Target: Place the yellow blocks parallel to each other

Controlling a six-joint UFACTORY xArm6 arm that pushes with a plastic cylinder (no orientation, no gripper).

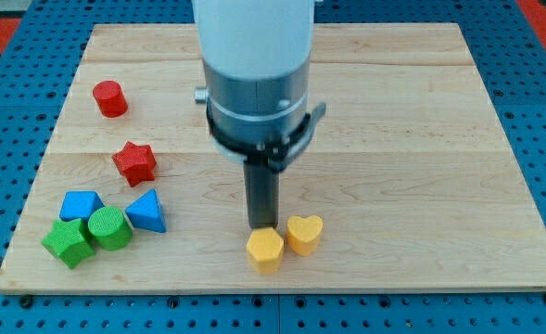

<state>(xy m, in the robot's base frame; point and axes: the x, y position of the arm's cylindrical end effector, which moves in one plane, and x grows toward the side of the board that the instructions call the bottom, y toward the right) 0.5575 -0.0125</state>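
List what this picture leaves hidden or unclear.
- Camera view: whether my tip touches the yellow hexagon block; the rod's end meets the block's top edge.
- The arm above its white housing, cut off by the view's top.
- The blue cube, partly behind the green cylinder.
- The board behind the rod.

My tip [262, 225] touches the hexagonal block [265, 249] from behind. The heart block [304, 234] sits just right of both.
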